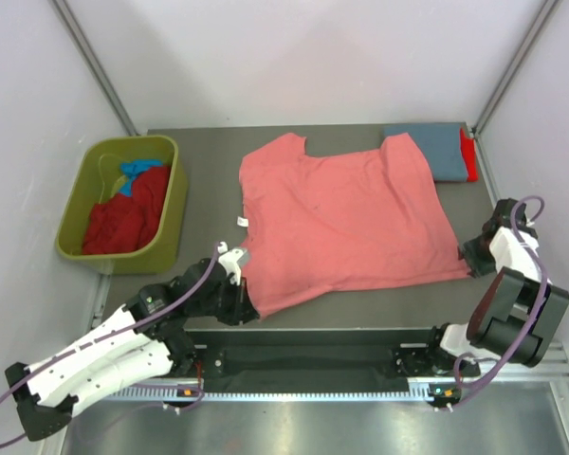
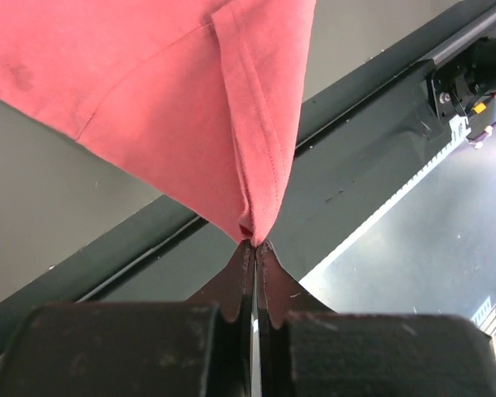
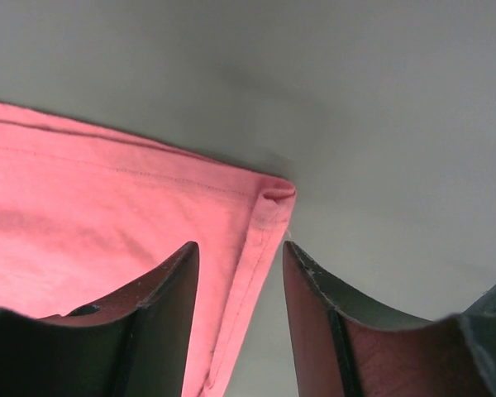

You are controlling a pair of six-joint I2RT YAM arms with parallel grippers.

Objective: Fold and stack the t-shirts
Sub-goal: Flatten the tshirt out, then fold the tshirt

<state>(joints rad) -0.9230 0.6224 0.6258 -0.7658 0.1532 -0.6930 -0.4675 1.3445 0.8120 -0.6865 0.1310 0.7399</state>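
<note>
A large salmon-pink t-shirt [image 1: 346,218] lies spread over the dark table top [image 1: 209,142]. My left gripper [image 1: 249,308] is shut on the shirt's near-left hem corner [image 2: 252,223], lifting that cloth into a peak. My right gripper [image 3: 240,252] is open at the near-right corner [image 1: 463,265]; the hem edge [image 3: 264,215] runs between its fingers [image 3: 169,281], which stand apart on either side of it. A folded grey-blue t-shirt [image 1: 436,149] lies on a red one [image 1: 469,156] at the far right corner. Dark red [image 1: 123,218] and bright blue [image 1: 137,171] shirts fill the bin.
An olive-green plastic bin [image 1: 166,223] stands at the left end of the table. White walls close in on three sides. A black rail [image 1: 313,355] runs along the near edge, between the arm bases.
</note>
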